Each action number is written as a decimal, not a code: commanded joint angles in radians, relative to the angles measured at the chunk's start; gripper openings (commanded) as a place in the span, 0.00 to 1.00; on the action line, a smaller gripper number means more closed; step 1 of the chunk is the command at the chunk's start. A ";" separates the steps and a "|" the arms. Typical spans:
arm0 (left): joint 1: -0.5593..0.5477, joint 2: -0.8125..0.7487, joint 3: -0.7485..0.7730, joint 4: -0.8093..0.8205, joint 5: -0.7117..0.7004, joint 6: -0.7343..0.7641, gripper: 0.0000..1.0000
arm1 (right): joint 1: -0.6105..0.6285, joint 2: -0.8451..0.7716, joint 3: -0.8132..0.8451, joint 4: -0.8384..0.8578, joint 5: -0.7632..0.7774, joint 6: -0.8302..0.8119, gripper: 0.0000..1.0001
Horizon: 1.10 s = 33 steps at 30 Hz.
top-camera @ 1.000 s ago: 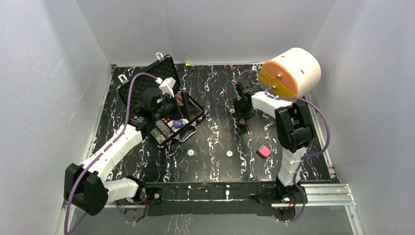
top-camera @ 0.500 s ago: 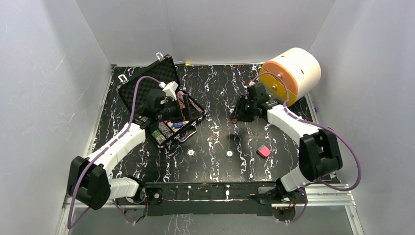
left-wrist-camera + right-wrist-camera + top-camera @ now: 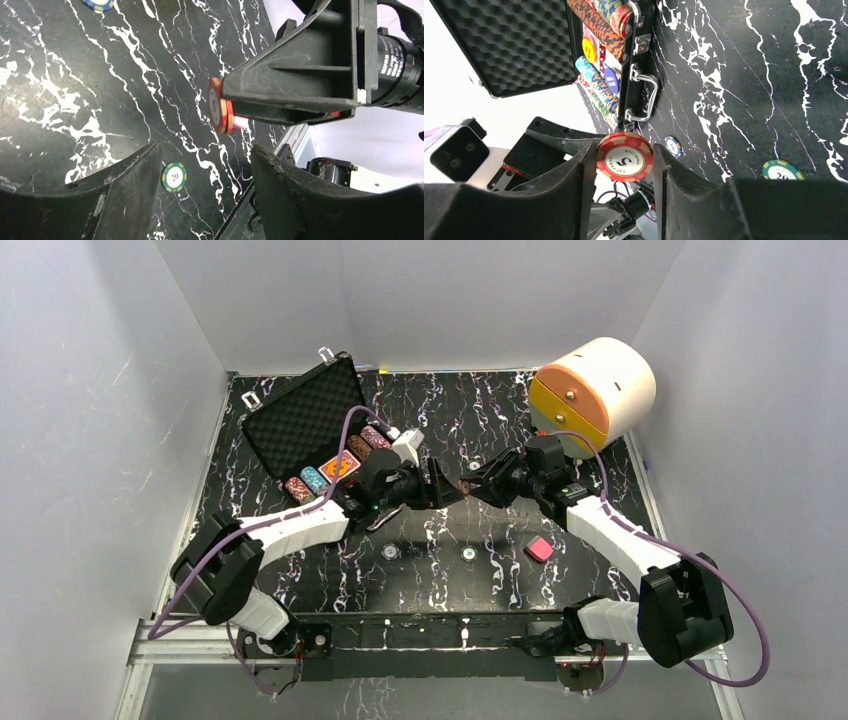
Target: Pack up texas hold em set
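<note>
Black marbled table (image 3: 450, 530), enclosed by white walls. The open case (image 3: 300, 425) lies at the far left, with chip rows (image 3: 318, 477) in its tray. The right gripper (image 3: 624, 159) is clamped on a red chip (image 3: 625, 155) marked 5, held above mid-table just right of the case. The left gripper (image 3: 202, 155) faces it, fingers apart, clear of the chip. A green chip (image 3: 173, 177) and a blue chip (image 3: 673, 145) lie flat on the table. A pink block (image 3: 539, 549) lies near right and a cylinder (image 3: 595, 390) far right.

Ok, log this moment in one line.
right gripper: shut on red chip; left gripper: open, facing it; case: open; green chip: on table
</note>
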 commanded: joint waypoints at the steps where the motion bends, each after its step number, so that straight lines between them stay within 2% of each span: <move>1: -0.020 0.029 0.059 0.096 -0.050 0.032 0.61 | 0.000 -0.023 0.007 0.066 -0.031 0.029 0.34; 13: -0.025 0.089 0.102 0.128 -0.106 0.031 0.33 | 0.000 0.010 0.015 0.070 -0.048 0.019 0.34; 16: -0.025 0.088 0.104 0.134 -0.108 0.034 0.22 | 0.000 0.020 0.019 0.064 -0.045 0.009 0.36; 18: -0.025 0.083 0.100 0.141 -0.104 0.045 0.10 | 0.000 0.036 0.032 0.067 -0.045 -0.022 0.41; 20: -0.025 0.074 0.088 0.148 -0.092 0.070 0.00 | -0.001 0.058 0.085 0.021 -0.023 -0.099 0.53; 23: -0.023 0.054 0.085 0.112 -0.082 0.129 0.00 | -0.001 0.089 0.208 -0.088 0.021 -0.243 0.70; 25: -0.010 0.039 0.098 0.054 -0.060 0.160 0.00 | -0.001 0.095 0.272 -0.158 0.070 -0.323 0.76; 30: 0.100 0.012 0.156 -0.119 0.060 0.125 0.00 | -0.003 0.053 0.326 -0.203 0.168 -0.412 0.78; 33: 0.141 0.013 0.217 -0.279 0.064 0.203 0.00 | -0.003 0.024 0.314 -0.224 0.215 -0.472 0.78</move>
